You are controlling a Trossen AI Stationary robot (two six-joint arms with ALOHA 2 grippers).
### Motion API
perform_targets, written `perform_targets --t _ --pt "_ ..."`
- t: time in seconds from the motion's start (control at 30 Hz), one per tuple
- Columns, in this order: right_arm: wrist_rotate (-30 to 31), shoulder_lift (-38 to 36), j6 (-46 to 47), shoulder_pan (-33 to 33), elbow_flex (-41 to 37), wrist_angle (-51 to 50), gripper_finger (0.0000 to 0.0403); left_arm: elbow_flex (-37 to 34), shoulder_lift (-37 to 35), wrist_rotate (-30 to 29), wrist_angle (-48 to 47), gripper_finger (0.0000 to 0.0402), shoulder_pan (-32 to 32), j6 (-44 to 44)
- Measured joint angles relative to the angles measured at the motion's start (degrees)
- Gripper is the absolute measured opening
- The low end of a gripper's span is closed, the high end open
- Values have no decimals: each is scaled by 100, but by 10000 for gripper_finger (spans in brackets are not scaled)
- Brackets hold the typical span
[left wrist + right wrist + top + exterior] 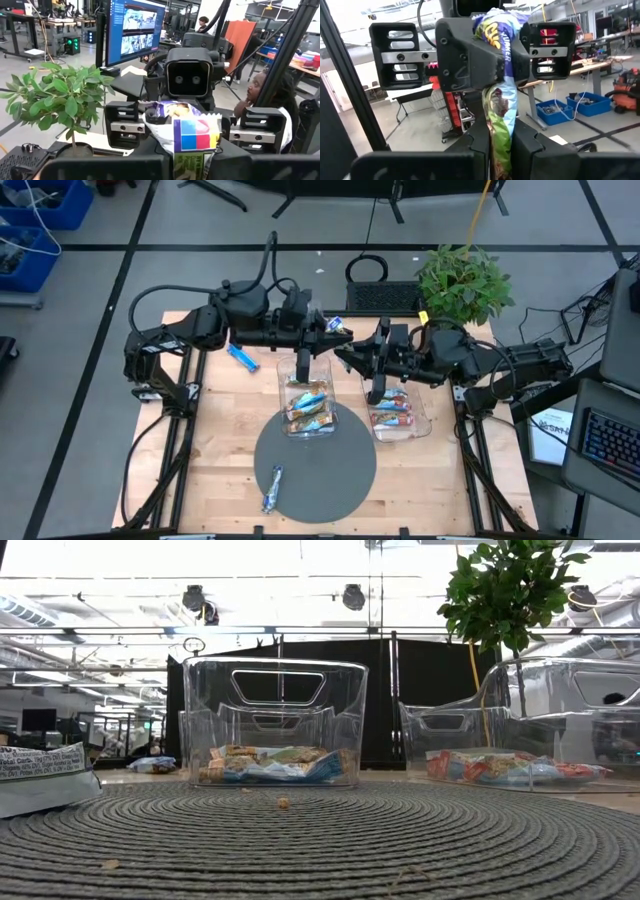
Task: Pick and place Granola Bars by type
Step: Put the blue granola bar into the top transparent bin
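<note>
Mid-frame above the bins, both the left gripper (340, 332) and the right gripper (348, 352) pinched one bar (189, 131); its wrapper could tear.

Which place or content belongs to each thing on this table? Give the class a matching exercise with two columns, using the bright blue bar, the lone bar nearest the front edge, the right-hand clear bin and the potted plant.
Things:
1. bright blue bar
2. lone bar
3. right-hand bin
4. potted plant

Places or contents:
a. lies on the round grey mat
b. holds the red-marked bars
c. stands by the table's far edge
d. lies on the bare wooden tabletop, off the mat

Pairs: 1-d, 2-a, 3-b, 4-c
</note>
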Motion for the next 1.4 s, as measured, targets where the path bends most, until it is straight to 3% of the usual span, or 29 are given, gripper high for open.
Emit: perform_targets --t 0.23,0.5,0.7,0.93,1.07,1.4 --pt "-13 -99 -456 93 -2 -129 44 2 -2 -51 -11 26 0 -15" --pt "-4 -688 -1295 264 -4 -496 45 10 -338 -227 -158 24 126 303" --pt "-10 -1316 -1239 264 -4 -1891 45 21 -651 -550 -759 23 537 447" --pt "-18 -1723 -993 472 -108 -3710 45 15 -770 -456 -1815 23 1401 277" --pt "-20 -2108 -946 598 -778 -3286 45 6 -721 -410 -2351 23 1856 266" --pt "-20 -3658 -460 752 -3390 -1393 45 9 -510 -160 -3186 22 2885 184"
